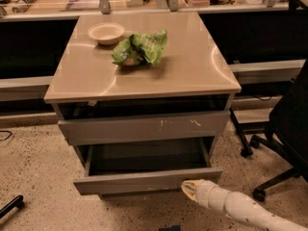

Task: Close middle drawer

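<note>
The middle drawer stands pulled out from the cabinet. Its plain grey front faces me and its dark grey inside shows empty. Above it is the taller grey drawer front with pale scratch marks, nearly shut. My gripper, pale and on a white arm coming from the lower right, is at the right end of the middle drawer's front, touching or nearly touching it.
The beige cabinet top carries a cream bowl and a crumpled green bag. A black office chair stands at the right, its wheeled base near my arm. Speckled floor lies in front. Dark desks run behind.
</note>
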Tool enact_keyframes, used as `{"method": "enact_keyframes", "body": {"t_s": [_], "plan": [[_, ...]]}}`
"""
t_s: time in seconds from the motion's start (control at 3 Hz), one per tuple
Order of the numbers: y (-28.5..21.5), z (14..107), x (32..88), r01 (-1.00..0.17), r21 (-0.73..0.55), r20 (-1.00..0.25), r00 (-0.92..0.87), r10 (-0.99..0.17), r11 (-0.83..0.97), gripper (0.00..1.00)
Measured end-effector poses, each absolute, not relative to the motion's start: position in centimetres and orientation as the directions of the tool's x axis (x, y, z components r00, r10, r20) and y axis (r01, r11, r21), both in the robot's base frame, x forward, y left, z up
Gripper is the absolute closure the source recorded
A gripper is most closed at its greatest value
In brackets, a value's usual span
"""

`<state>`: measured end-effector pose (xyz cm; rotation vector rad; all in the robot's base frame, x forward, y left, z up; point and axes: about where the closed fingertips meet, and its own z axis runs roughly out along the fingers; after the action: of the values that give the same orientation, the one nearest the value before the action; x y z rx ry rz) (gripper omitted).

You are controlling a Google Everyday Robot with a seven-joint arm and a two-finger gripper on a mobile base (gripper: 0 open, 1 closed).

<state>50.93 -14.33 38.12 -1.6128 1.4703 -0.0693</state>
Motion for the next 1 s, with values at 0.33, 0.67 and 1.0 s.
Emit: {"method": "enact_keyframes", "body": {"t_s": [0.33,0.67,1.0], "plan": [[-14.6,38.5,53.2,-0.729,-0.666,-0.513,0.294,-0.807,0.158,1.0],[-14.7,39.1,55.4,-0.708,-0.686,-0.51,0.304,-0.805,0.167,1.0],[-14.8,39.5,57.5,-0.697,-0.697,-0.503,0.31,-0.807,0.167,1.0]]}}
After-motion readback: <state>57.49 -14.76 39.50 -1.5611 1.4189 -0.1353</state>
